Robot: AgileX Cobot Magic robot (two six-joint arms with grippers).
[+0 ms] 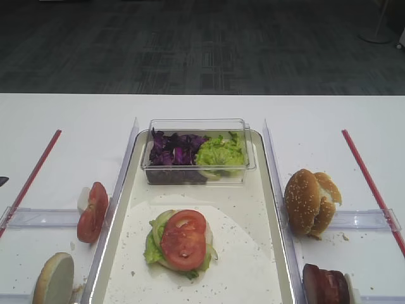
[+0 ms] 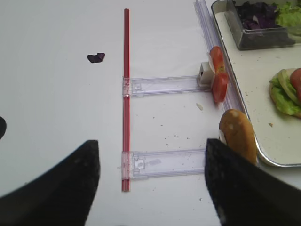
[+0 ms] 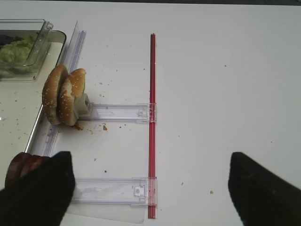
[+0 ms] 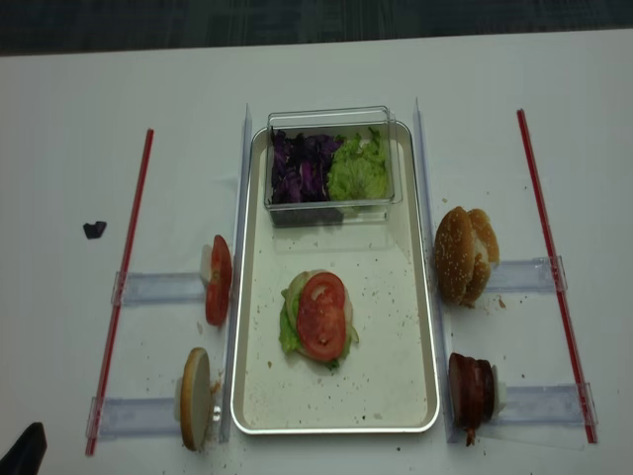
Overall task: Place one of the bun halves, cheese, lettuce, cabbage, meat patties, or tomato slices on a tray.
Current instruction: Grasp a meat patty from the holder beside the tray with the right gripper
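The tray lies in the middle, with a tomato slice on top of lettuce. Sesame bun halves stand on edge right of the tray, and meat patties stand nearer the front. To the left are more tomato slices and another bun half. Cabbage and lettuce fill a clear box. Cheese is out of view. My left gripper and right gripper both hang open and empty above the table.
Red strips and clear plastic rails lie on the white table on both sides of the tray. A purple shred lies at the far left. The clear box sits at the tray's far end.
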